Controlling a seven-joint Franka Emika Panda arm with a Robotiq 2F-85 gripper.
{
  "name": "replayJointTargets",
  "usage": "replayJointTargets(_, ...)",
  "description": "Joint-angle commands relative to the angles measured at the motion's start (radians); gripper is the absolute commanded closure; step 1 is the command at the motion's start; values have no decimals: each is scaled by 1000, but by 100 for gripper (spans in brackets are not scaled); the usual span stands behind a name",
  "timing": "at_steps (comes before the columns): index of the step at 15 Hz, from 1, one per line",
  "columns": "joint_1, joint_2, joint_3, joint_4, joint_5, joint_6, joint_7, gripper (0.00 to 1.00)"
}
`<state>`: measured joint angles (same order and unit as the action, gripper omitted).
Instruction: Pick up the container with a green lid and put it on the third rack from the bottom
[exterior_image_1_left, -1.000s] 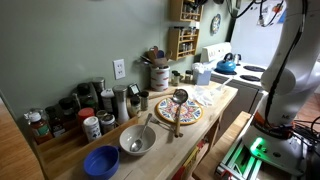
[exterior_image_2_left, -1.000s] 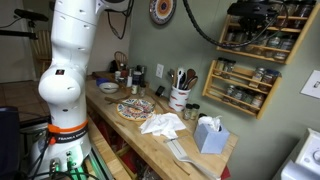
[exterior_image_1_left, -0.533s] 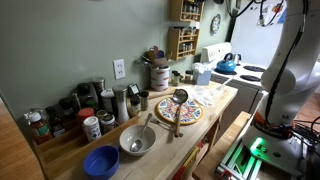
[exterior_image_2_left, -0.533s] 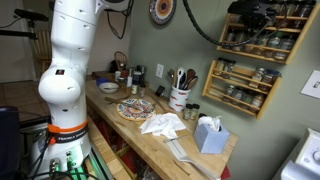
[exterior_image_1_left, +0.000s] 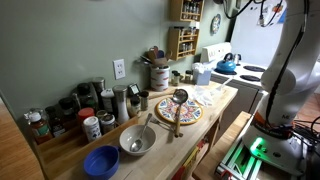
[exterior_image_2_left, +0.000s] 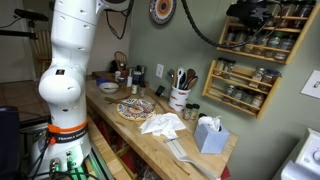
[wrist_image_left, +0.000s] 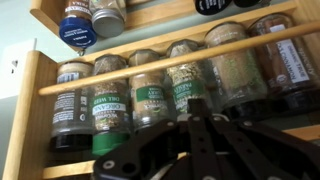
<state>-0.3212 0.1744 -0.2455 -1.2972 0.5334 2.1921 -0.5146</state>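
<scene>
The brown wooden spice rack hangs on the green wall in both exterior views (exterior_image_1_left: 182, 38) (exterior_image_2_left: 250, 62), its tiers lined with small jars. My gripper (exterior_image_2_left: 250, 14) is up at the rack's top tiers. In the wrist view my dark fingers (wrist_image_left: 200, 125) look pressed together with nothing between them, right in front of a tier (wrist_image_left: 150, 72) of jars. Most of these jars have green labels (wrist_image_left: 150, 98), and they stand behind a wooden rail. I can pick out a container with a green lid in the wrist view.
A wooden counter (exterior_image_2_left: 150, 135) below holds a patterned plate (exterior_image_1_left: 178, 112), a bowl (exterior_image_1_left: 137, 140), a blue bowl (exterior_image_1_left: 101, 160), a utensil crock (exterior_image_2_left: 180, 98), a tissue box (exterior_image_2_left: 209, 133) and crumpled paper. A white stove with a blue kettle (exterior_image_1_left: 226, 65) stands beside it.
</scene>
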Motion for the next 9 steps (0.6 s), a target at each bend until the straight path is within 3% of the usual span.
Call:
replayJointTargets(1,2,-31,7,-52,20,11,-6,100)
replayJointTargets(9,-15,-79,-7,-73,-7,-111,-28,100)
